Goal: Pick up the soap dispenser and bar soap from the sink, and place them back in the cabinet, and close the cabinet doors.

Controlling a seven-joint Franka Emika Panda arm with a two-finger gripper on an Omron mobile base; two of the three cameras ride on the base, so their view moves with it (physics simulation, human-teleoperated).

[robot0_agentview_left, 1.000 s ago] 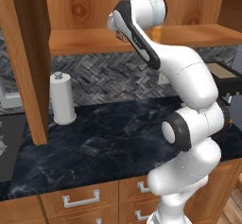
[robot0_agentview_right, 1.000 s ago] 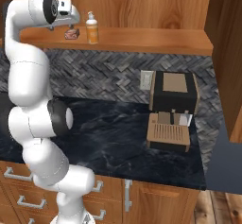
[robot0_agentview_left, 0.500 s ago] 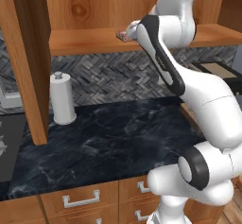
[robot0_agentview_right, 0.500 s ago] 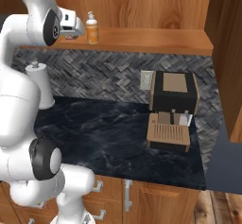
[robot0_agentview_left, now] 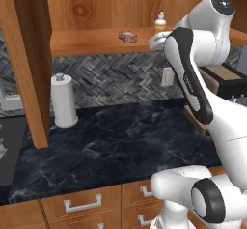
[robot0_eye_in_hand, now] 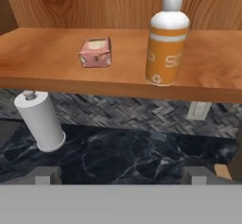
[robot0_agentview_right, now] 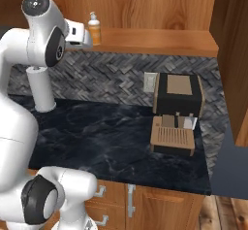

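The soap dispenser point(robot0_eye_in_hand: 166, 43), an orange bottle with a white pump, stands upright on the cabinet shelf point(robot0_eye_in_hand: 52, 72). The bar soap point(robot0_eye_in_hand: 96, 52) lies to its left on the same shelf. Both also show in the left base view, the dispenser point(robot0_agentview_left: 160, 24) and the bar soap point(robot0_agentview_left: 127, 36). My gripper point(robot0_eye_in_hand: 120, 176) is open and empty, hovering just off the shelf's front edge, below and short of both things. From the right, the gripper point(robot0_agentview_right: 88, 41) sits next to the dispenser point(robot0_agentview_right: 94, 28). The cabinet doors point(robot0_agentview_left: 26, 64) point(robot0_agentview_right: 232, 54) stand open. A dark patch point(robot0_agentview_left: 9, 150) at far left may be the sink; I cannot tell.
A white paper-towel roll point(robot0_agentview_left: 63, 100) stands on the dark marble counter point(robot0_agentview_left: 120, 146) under the shelf. A coffee machine point(robot0_agentview_right: 178, 112) sits at the counter's right. Drawers with silver handles point(robot0_agentview_left: 83, 205) run along the front below.
The hand has drawn back from the shelf and shifted toward the dispenser's side, uncovering the bar soap lying there. The elbow swung round. The jaws stayed open.
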